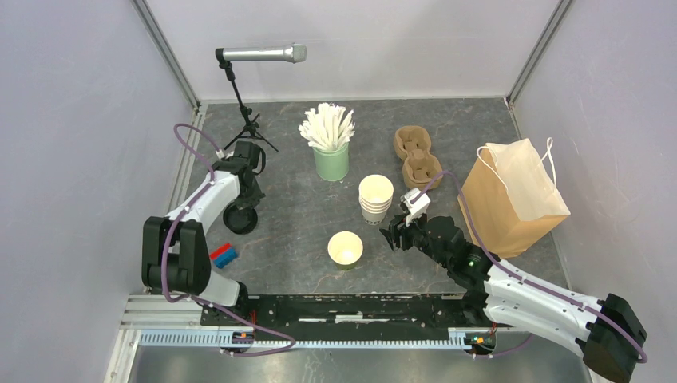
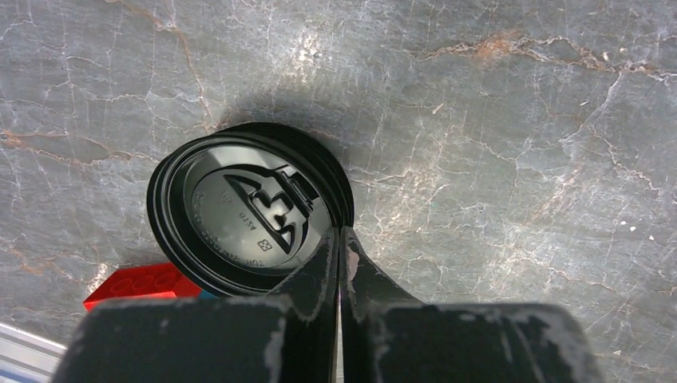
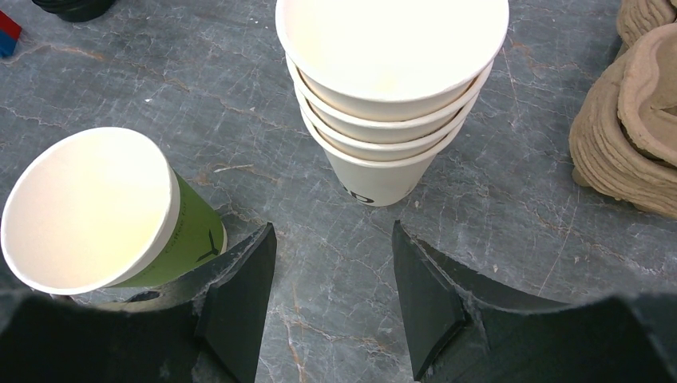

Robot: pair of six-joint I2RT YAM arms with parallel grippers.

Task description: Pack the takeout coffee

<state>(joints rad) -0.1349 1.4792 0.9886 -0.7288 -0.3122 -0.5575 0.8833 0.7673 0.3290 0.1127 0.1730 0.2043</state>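
Observation:
An olive-green paper cup (image 1: 345,249) stands open, without a lid, at the middle front; it also shows in the right wrist view (image 3: 104,215). A round black plastic lid (image 1: 239,217) is at the left, large in the left wrist view (image 2: 247,211). My left gripper (image 2: 342,235) is shut with its fingertips above the lid's rim. My right gripper (image 3: 331,239) is open and empty, low over the table between the green cup and the stack of lidless cream cups (image 3: 391,96). No cup with a lid on it is in view.
A mint-green cup of white sticks (image 1: 330,159) stands at the back. Pulp cup carriers (image 1: 417,155) and a brown paper bag (image 1: 515,195) are on the right. A microphone stand (image 1: 247,120) is behind the left arm. Red and blue blocks (image 1: 223,255) lie near the lid.

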